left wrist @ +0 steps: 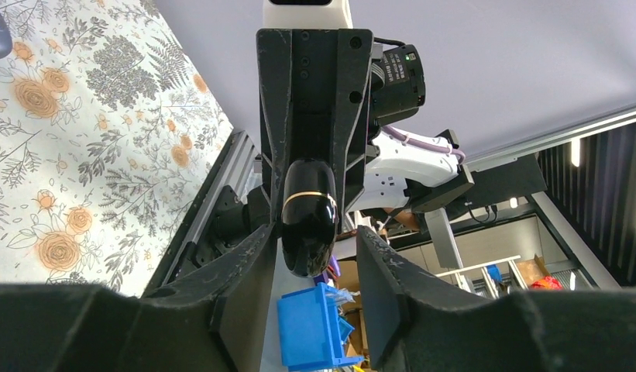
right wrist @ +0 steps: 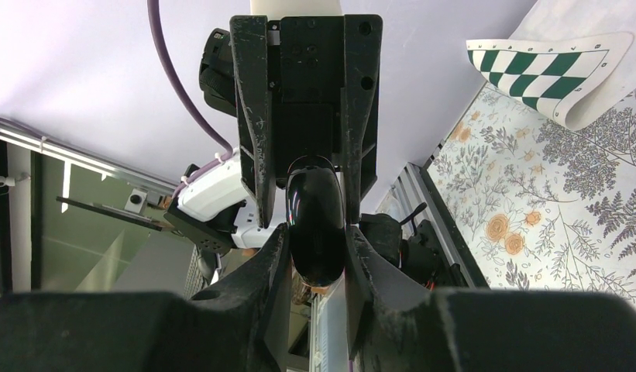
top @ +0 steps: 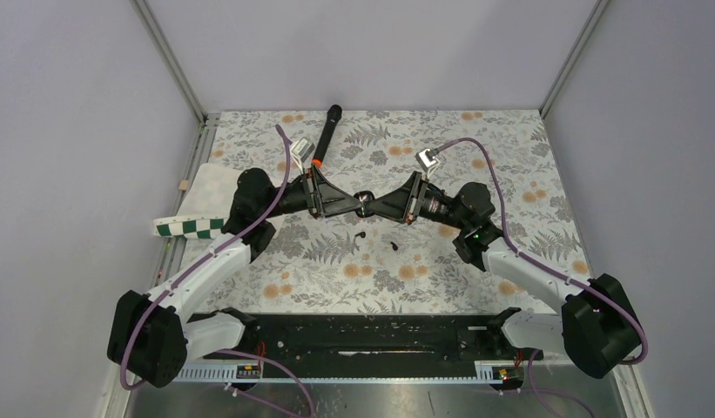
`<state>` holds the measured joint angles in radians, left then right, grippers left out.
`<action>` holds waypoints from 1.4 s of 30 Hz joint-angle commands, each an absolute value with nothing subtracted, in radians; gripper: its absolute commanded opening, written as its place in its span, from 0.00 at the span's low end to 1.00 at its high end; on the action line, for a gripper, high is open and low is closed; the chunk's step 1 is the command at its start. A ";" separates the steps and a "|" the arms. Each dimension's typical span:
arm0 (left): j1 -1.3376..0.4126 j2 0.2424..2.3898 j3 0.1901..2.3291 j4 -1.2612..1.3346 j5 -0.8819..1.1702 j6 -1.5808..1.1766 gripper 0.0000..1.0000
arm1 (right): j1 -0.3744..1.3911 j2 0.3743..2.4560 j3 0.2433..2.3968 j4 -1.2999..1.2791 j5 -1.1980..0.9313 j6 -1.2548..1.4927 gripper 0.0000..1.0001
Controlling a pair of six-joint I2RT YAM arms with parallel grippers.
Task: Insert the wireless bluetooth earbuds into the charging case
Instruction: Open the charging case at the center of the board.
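The glossy black charging case hangs above the middle of the floral table, lid closed, between both grippers, which meet tip to tip. My right gripper is shut on the case, with both fingers pressed against its sides. My left gripper is open around the case. Its left finger lies near or against the case, and a clear gap separates the case from its right finger. Two tiny black earbuds lie on the table just in front of the grippers.
A black microphone with an orange ring lies at the back of the table. A green-and-white checkerboard card and a white pad sit at the left edge. A blue bin shows beyond the table.
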<state>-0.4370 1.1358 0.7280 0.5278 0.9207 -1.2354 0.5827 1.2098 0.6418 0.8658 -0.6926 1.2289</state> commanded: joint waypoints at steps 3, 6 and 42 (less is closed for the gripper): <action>-0.447 1.143 0.725 0.625 0.907 -1.257 0.31 | 0.592 1.205 0.675 0.919 -0.689 1.226 0.00; -0.448 1.140 0.721 0.634 0.905 -1.264 0.16 | 0.592 1.206 0.673 0.919 -0.687 1.228 0.00; -0.410 1.089 0.710 0.955 0.963 -1.509 0.00 | 0.568 1.599 0.647 1.476 -0.752 1.623 0.34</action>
